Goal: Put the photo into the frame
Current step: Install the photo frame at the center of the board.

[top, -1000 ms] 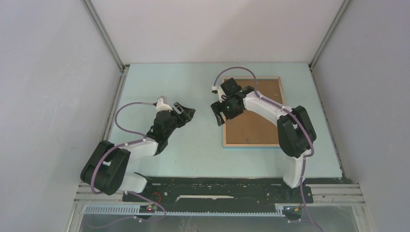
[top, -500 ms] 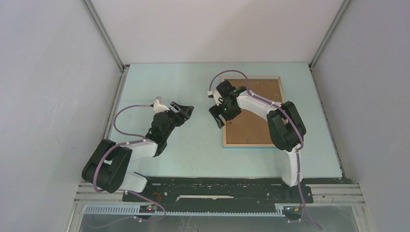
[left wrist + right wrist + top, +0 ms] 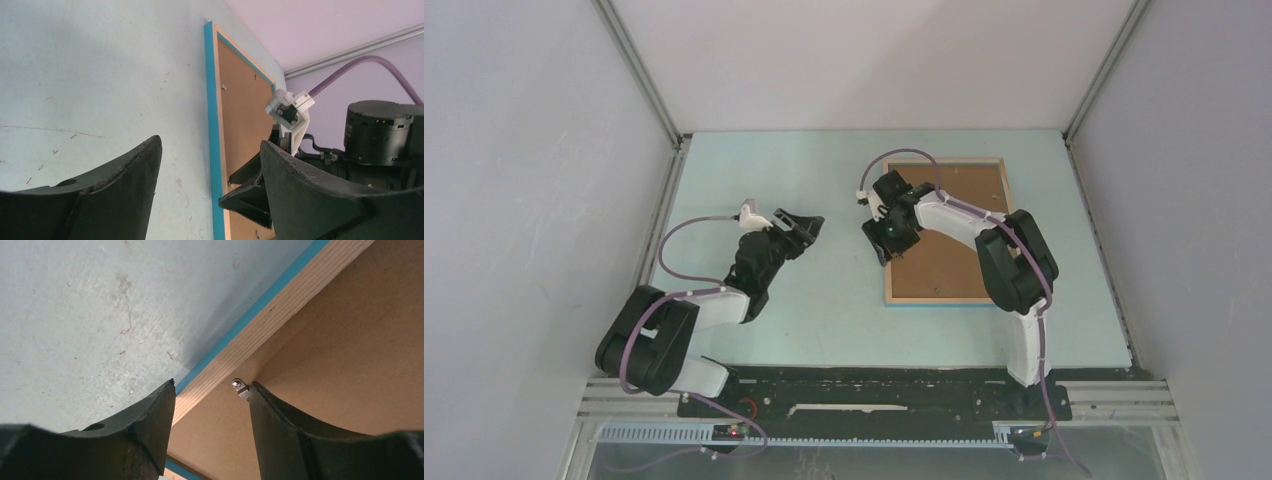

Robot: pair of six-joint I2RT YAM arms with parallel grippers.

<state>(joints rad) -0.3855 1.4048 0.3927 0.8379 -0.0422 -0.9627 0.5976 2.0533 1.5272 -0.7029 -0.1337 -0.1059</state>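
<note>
Item, nearest the bases: left gripper (image 3: 804, 228), jaws apart and empty, hovering over bare table (image 3: 824, 170) well to the left of the work, pointed toward it. Item, next out: right gripper (image 3: 885, 240), low at the left edge of the frame (image 3: 944, 299), jaws apart and clamped on nothing. In the wrist view one finger stood over the table and blue lip, the other over the backing board (image 3: 949, 265), with the pale wood rail between them. A small metal tab (image 3: 240, 388) sat just beside the inner finger, at the join of rail and board. Item, farthest: the frame itself, flat and face down on the right half of the table, wood side up, the brown board seated inside it. The photo was not seen in any view, and whether it lay under the board could not be told. Step judged in hand: working the retaining tab on the left rail. Next move would call for a fine nudge on that tab without shifting the frame.
</note>
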